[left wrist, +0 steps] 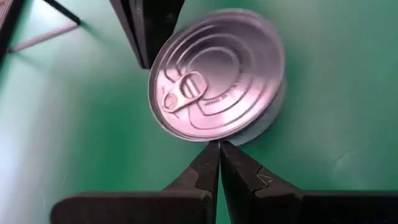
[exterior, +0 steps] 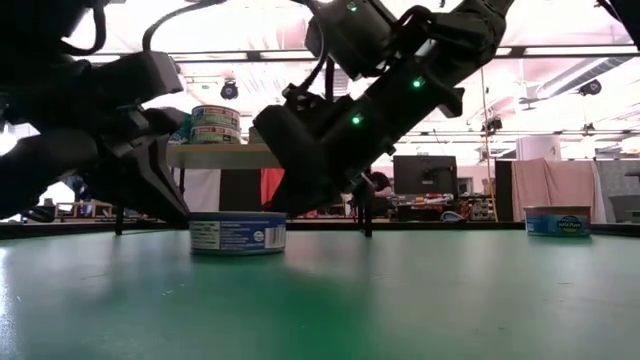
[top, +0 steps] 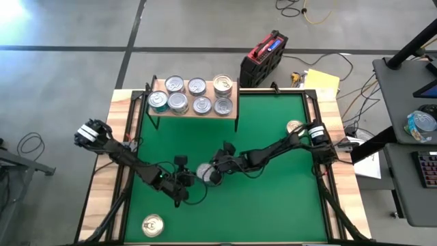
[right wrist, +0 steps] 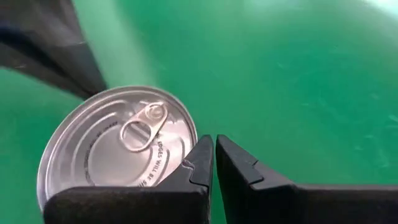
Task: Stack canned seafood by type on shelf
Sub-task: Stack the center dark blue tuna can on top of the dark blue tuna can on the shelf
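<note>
Round flat silver-topped tin (top: 204, 171) with pull-tab lid: centre of the green mat (top: 273, 205), flat on the surface, nothing gripping it. Left gripper (top: 188, 179), fingers pressed together, just beside the tin at centre-left. Right gripper (top: 217, 172), likewise closed, beside it at centre-right. Light-wood shelf (top: 193, 113) on black legs, upper left, carries eight tins. Loose tins: lower left (top: 152, 225); right edge (top: 295, 127).
</note>
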### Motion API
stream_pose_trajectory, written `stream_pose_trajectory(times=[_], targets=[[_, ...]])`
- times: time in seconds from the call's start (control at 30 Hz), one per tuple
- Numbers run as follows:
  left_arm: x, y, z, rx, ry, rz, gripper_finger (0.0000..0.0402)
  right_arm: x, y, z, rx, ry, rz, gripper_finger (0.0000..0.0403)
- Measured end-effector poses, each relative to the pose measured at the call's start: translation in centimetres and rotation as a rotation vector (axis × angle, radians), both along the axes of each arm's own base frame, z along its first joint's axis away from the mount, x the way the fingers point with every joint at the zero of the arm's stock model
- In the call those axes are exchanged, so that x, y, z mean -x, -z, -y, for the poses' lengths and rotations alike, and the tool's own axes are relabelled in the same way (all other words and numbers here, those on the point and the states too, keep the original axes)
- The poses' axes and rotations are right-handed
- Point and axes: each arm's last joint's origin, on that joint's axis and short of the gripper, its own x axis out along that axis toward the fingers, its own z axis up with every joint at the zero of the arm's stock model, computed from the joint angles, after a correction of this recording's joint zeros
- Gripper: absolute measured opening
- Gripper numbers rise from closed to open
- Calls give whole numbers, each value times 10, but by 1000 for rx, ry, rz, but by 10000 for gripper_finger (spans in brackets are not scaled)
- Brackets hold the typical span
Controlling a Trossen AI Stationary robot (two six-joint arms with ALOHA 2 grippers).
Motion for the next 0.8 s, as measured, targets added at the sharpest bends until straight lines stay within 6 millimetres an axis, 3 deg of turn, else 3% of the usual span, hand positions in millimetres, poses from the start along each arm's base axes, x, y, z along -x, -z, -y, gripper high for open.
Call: stream_pose_trajectory(times=[0.23,0.4,0.6,0.8], targets=[[7,10,-16,-30,-78,-23,0,3,-3,-8,-90,-78,-64,12],[8,5,-21,-59,-102,0,0,6,-7,-24,-101,-128,-73,12],[11,-15,-20,-20,-60,29,0,14,-9,-31,-114,-118,-138,12],[23,-39,-11,169,88,15,0,21,-9,-26,-69,-77,-202,12]])
